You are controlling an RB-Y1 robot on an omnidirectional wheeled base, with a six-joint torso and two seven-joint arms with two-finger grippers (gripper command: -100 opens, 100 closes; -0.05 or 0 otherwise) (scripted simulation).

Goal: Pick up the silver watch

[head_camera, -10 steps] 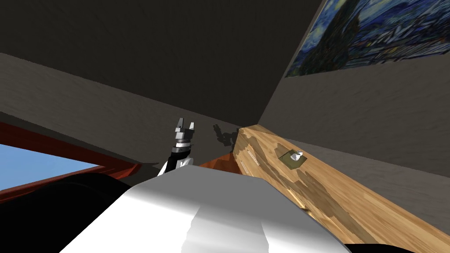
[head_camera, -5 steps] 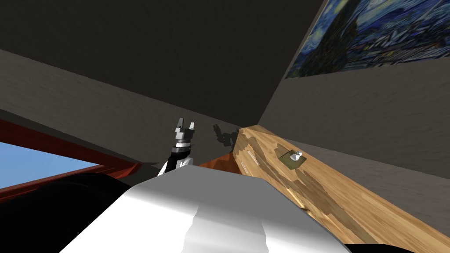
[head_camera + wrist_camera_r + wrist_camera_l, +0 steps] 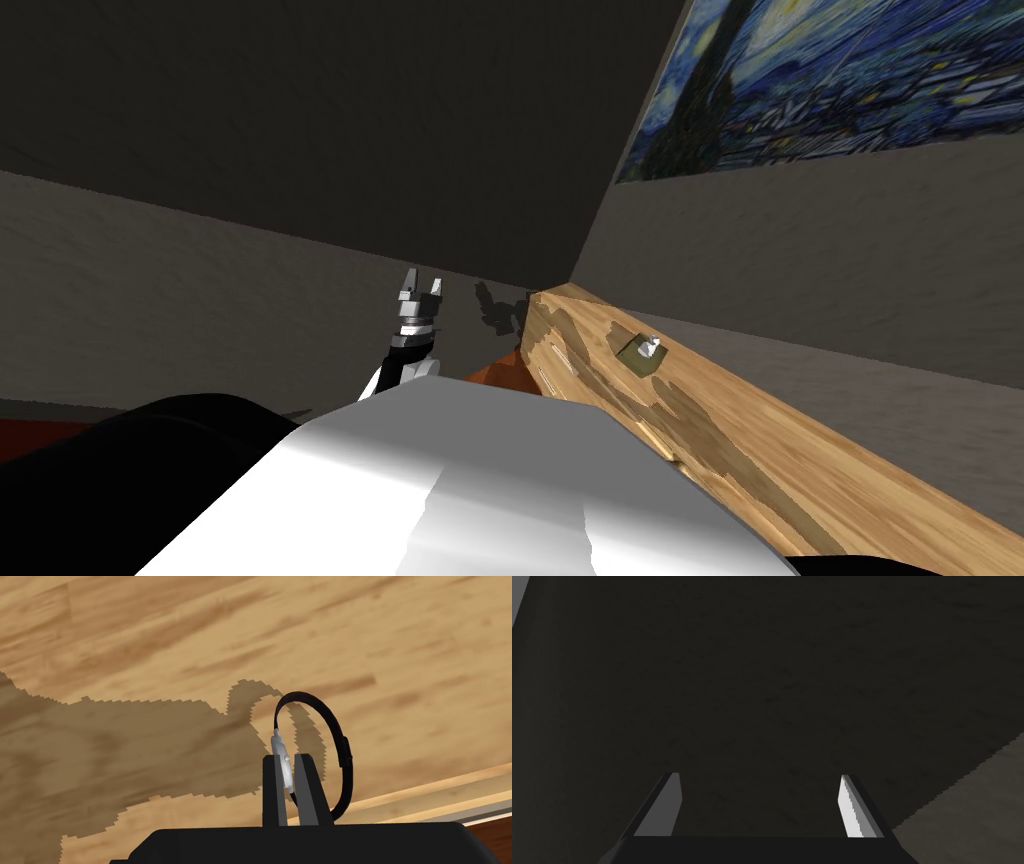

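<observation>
The watch (image 3: 281, 751) has a silver face and a thin black band (image 3: 341, 748) that loops out to one side. My right gripper (image 3: 291, 757) is shut on it, and the two dark fingers (image 3: 274, 786) press the silver face from both sides. Under it lies a light wooden top (image 3: 150, 651) carrying the shadow of the hand and the band. My left gripper (image 3: 420, 287) is raised in front of the dark wall, left of the wooden furniture. In the left wrist view the left gripper (image 3: 759, 776) is open and holds nothing.
The long wooden top (image 3: 720, 440) runs along the wall on my right. A small white object sits on an olive square (image 3: 642, 352) there. A blue painting (image 3: 830, 80) hangs above it. Red-brown wood (image 3: 500, 370) shows near the furniture's end.
My head camera has turned: the window at the left has slid out of the picture and the painting and wooden top have shifted left. The left arm holds its place.
</observation>
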